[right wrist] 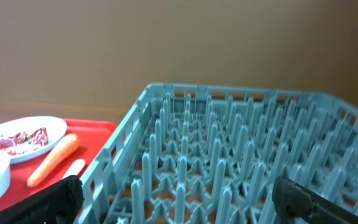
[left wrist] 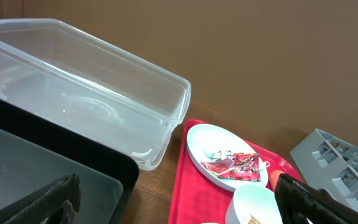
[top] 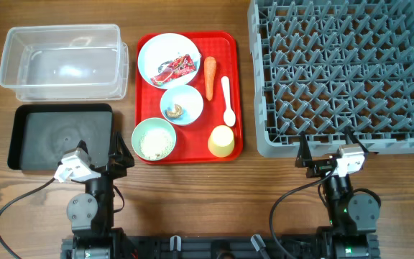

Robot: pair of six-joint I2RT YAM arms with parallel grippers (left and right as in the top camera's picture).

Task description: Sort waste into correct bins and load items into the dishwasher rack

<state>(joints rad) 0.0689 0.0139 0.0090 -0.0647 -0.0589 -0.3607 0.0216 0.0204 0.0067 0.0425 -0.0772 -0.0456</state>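
The left gripper (top: 121,155) and right gripper (right wrist: 182,199) both gape, empty. The wrapper (left wrist: 232,165) lies on the plate (left wrist: 197,140) ahead-right of the left gripper, its print unreadable. The rack (right wrist: 229,155) is just ahead of the right gripper. Only the overhead view shows the cup (top: 221,141).

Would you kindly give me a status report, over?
Left gripper, right gripper: jaws open, empty. Wrapper, carrot, cup, spoon all on red tray. Tub, black tray, rack empty. Nothing in the way.
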